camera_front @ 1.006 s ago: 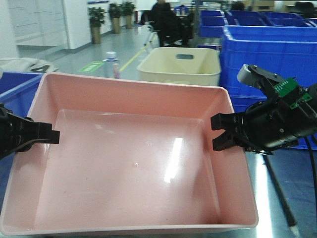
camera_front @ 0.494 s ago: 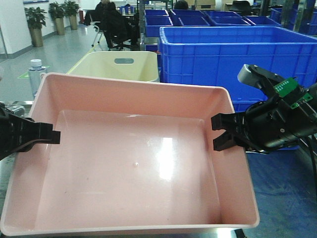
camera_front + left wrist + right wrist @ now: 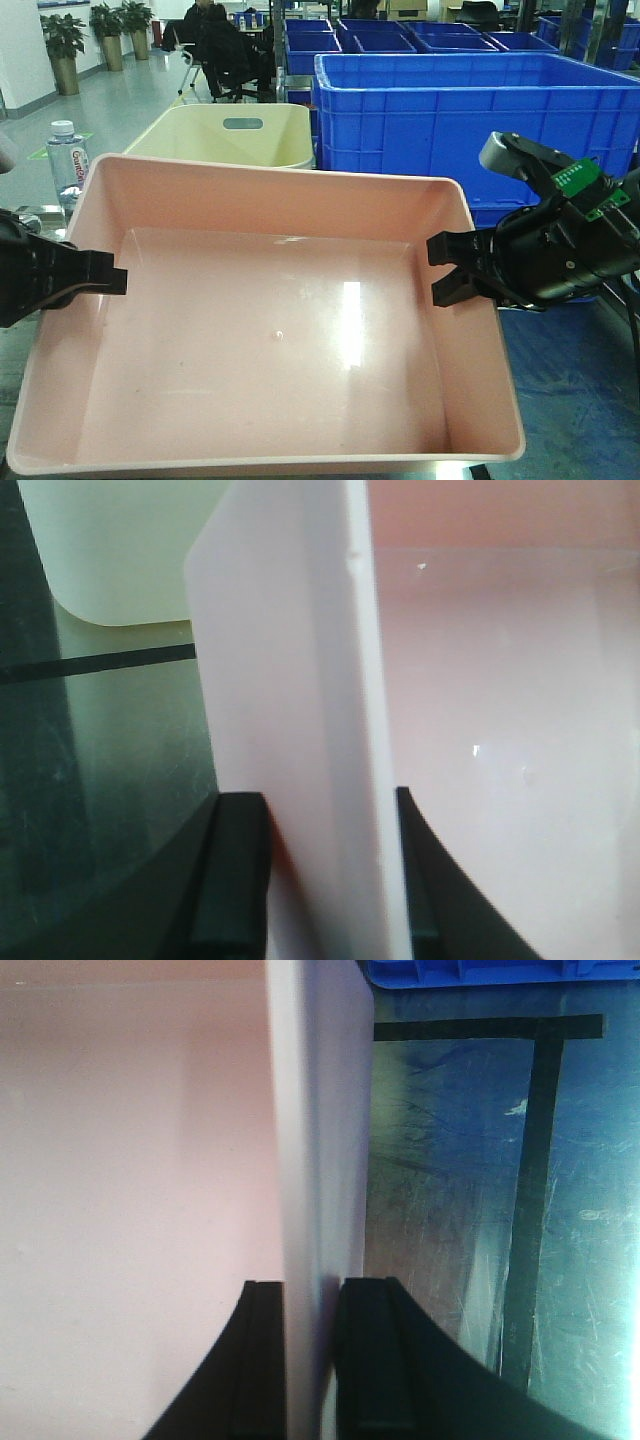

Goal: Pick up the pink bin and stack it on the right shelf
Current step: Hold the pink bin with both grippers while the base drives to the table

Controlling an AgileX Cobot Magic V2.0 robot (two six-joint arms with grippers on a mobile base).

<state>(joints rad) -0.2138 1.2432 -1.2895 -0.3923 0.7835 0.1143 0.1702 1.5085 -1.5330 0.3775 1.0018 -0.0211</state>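
Big blue plastic crates (image 3: 450, 110) fill the back. Mid-frame, the wide, shallow pink plastic bin (image 3: 270, 330) sits between both arms. The left gripper (image 3: 100, 280) pinches its left wall, and the right gripper (image 3: 447, 270) pinches its right wall. The dark, shiny shelf top (image 3: 470, 1210) lies just under its right side.

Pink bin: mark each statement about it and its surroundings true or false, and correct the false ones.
1. The left end effector clamps the pink bin by its left wall. True.
2. The right end effector hangs open, clear of the bin. False: it is shut on the right wall.
3. A bottle lies inside the bin. False: it stands outside, beyond the far left corner; the bin is empty.
4. A cream bin sits behind the pink bin. True.
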